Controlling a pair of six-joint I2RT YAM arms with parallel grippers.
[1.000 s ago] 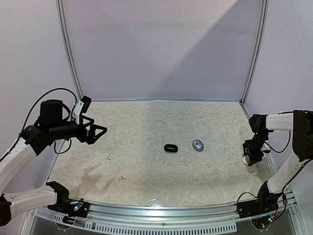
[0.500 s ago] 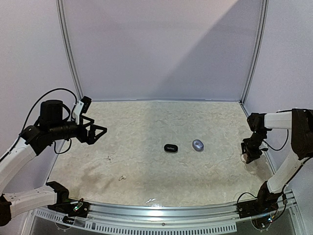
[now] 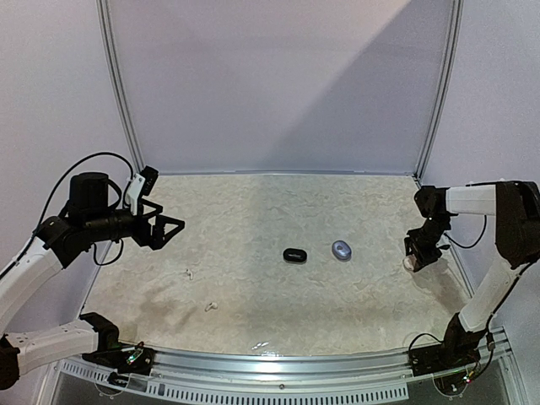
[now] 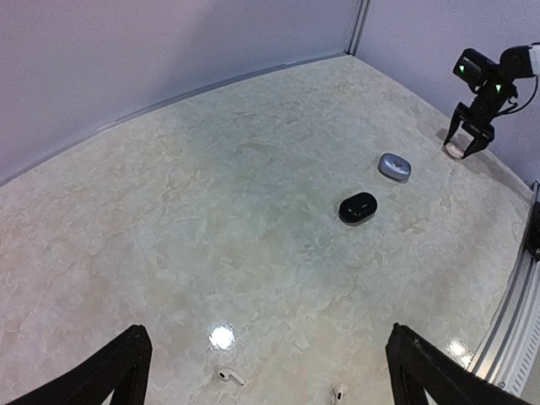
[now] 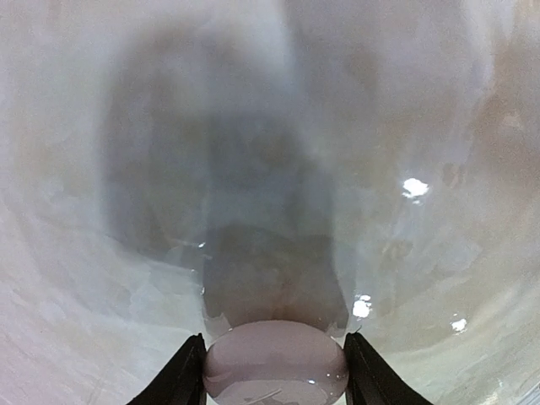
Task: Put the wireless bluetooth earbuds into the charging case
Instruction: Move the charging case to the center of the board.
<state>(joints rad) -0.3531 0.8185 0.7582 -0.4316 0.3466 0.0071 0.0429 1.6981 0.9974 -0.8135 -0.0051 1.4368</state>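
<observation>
White earbud [image 3: 189, 272] lies on the bench's near left, second white earbud [image 3: 211, 307] nearer still, apart. Black case [image 3: 294, 254] sits closed mid-bench, silvery-grey case [image 3: 341, 249] just right. White case [image 5: 275, 371], far right, clamped in right pincer [image 3: 413, 258].

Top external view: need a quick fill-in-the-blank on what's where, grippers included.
1. The right gripper is closed on a ____ rounded case.
2. In the top view, the black case lies to the ____ of the silvery-grey case.
3. The left gripper is held in the air with its jaws ____.
4. ____ white earbuds lie loose on the left arm's side.

Missing words: white; left; open; Two
</observation>
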